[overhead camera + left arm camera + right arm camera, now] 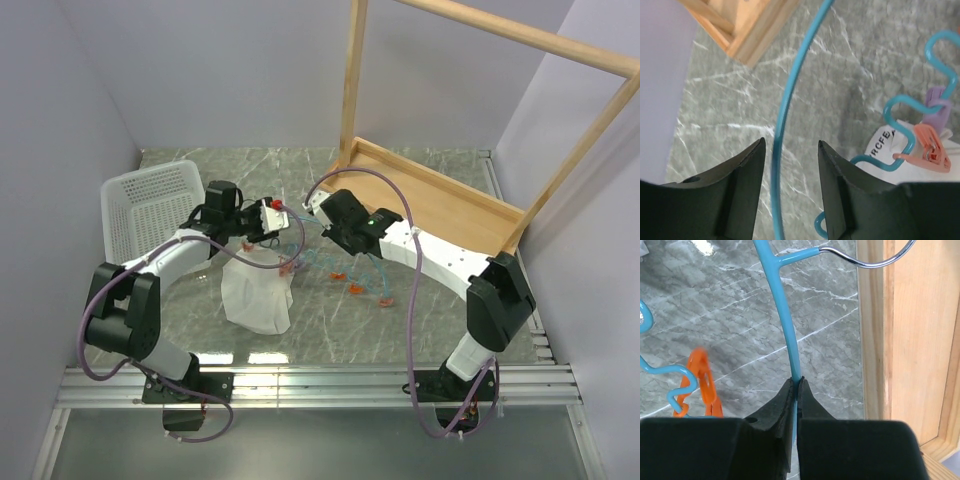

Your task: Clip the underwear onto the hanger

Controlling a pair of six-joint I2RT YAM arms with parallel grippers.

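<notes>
i see a grey marbled table (420, 330). a white perforated basket (150, 205) sits at its far left, the wooden rack's base (440, 200) at far right, the white underwear (258, 295) heaped front centre, orange clips (355, 288) beside it.

The overhead camera looks down across the table (330, 330) from its near edge. Each wrist camera peers closely past its own fingers (740, 185) at the hanger (782, 315), shared by all.
</notes>
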